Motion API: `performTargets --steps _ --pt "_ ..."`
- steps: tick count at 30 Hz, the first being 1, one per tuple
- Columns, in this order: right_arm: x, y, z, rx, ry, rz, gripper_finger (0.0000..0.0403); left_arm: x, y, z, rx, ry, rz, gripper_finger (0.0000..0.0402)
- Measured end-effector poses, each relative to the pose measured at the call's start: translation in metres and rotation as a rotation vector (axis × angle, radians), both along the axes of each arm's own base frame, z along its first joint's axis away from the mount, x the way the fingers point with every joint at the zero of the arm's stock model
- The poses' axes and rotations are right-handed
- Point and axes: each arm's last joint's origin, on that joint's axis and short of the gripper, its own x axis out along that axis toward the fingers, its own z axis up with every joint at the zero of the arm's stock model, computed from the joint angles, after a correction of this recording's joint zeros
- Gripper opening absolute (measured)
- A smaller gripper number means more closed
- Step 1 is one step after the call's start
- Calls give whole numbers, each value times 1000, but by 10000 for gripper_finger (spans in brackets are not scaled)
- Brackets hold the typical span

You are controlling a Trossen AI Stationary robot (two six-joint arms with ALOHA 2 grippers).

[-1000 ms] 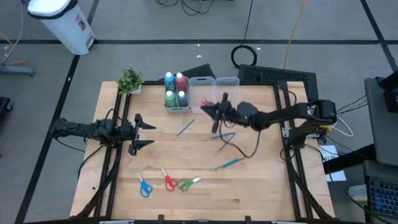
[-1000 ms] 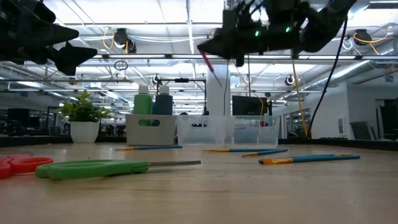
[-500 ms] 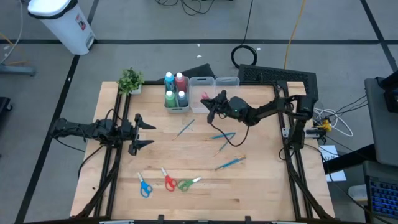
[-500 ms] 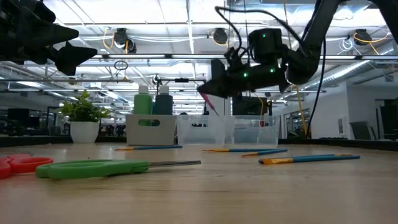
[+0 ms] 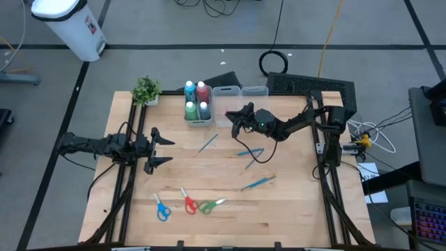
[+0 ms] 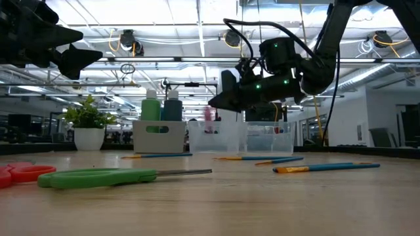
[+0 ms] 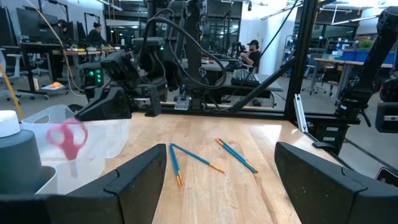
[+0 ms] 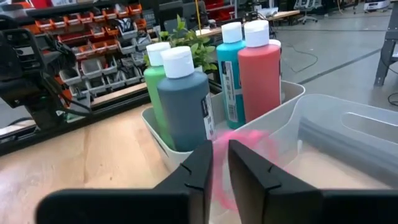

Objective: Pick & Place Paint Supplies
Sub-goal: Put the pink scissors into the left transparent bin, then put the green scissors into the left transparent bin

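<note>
Four bottles already binned, so your right hand (image 5: pixel 233 118) hovers over the middle bin (image 5: pixel 224 94), fingers just parting, pink scissors (image 6: pixel 209 117) dropping; left hand (image 5: pixel 159 150) idle, released.

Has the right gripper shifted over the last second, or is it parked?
Yes. In the high view the right gripper has moved back from the open tabletop toward the clear bins, now at the middle bin, with pink scissors falling in.

Pink scissors (image 8: pixel 239 163) motion-blurred below right gripper (image 8: pixel 219 163); contact with fingers (image 8: pixel 198 163) unclear.
</note>
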Motion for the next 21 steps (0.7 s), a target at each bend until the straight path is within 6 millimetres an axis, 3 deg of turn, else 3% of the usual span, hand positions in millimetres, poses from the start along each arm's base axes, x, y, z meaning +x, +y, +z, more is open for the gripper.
performTargets --steps 11,21 --pt "1 4 1 -1 -3 13 125 0 0 0 0 0 0 308" --pt "12 46 18 -45 -161 213 164 0 0 0 0 0 0 308"
